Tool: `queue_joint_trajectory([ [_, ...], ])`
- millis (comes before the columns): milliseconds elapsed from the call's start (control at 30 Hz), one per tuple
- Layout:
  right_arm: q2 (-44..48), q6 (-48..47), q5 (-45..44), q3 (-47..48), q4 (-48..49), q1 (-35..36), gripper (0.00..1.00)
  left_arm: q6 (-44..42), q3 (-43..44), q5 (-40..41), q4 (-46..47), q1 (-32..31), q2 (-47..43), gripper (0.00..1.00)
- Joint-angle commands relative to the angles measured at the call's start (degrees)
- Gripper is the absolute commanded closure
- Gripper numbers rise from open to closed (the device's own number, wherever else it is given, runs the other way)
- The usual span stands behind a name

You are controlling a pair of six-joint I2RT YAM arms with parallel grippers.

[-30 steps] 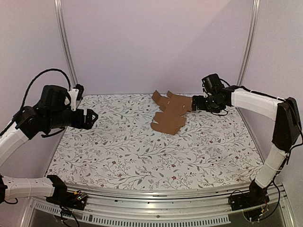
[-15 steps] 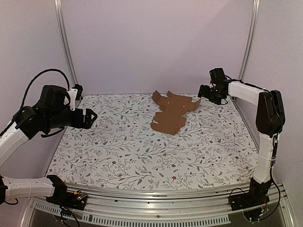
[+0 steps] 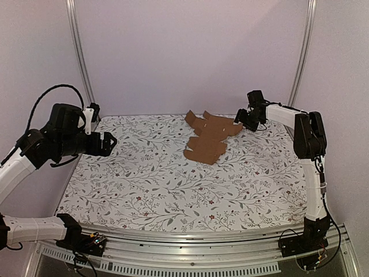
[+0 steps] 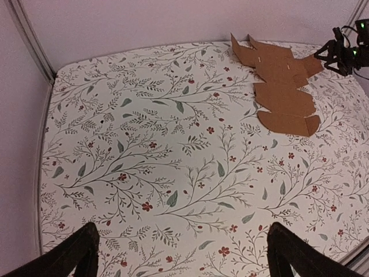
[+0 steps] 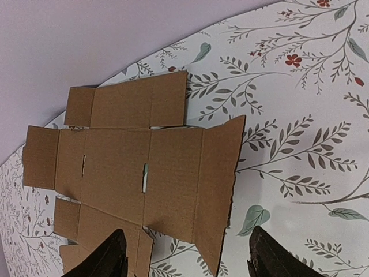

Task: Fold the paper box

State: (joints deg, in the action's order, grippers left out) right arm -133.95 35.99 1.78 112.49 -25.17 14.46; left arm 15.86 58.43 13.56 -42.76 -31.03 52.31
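I'm at the grasping step: the paper box (image 3: 209,138) lies flat and unfolded at upper centre of the top view, my right gripper (image 5: 187,248) spread astride its nearest flap, left gripper (image 4: 180,257) gaping mid-left, so next I'd pinch and lift that flap.

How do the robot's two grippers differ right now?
The left gripper hangs over the table's left side, far from the flat paper box; the right gripper sits at the sheet's right flap, near the back. The left gripper faces rightward; the right gripper faces leftward, at the cardboard. Both have open jaws and hold nothing.
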Motion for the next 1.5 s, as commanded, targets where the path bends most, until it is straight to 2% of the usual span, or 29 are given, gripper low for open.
queue_joint_trajectory([
  [0,-4.3,2.6,2.4,3.1,1.4,-1.0,0.32,-0.5,-0.8,0.4,-1.2,1.2,0.9,0.01],
  [167,-6.5,4.0,3.3,3.8,3.3,-1.5,0.45,-0.6,-0.6,0.1,-1.3,2.0,1.7,0.0],
  [567,-7.1,4.4,6.5,3.9,5.3,-1.8,1.0,-0.4,-0.5,-0.8,-1.2,3.2,2.3,0.01],
  [933,-1.6,4.0,9.4,-2.6,8.4,-1.0,1.0,-0.5,-0.7,0.2,-1.2,4.1,1.0,0.0],
  [1467,18.2,1.8,10.1,-21.4,15.7,6.2,1.0,0.4,-1.2,0.6,-1.0,4.5,-2.4,0.0],
])
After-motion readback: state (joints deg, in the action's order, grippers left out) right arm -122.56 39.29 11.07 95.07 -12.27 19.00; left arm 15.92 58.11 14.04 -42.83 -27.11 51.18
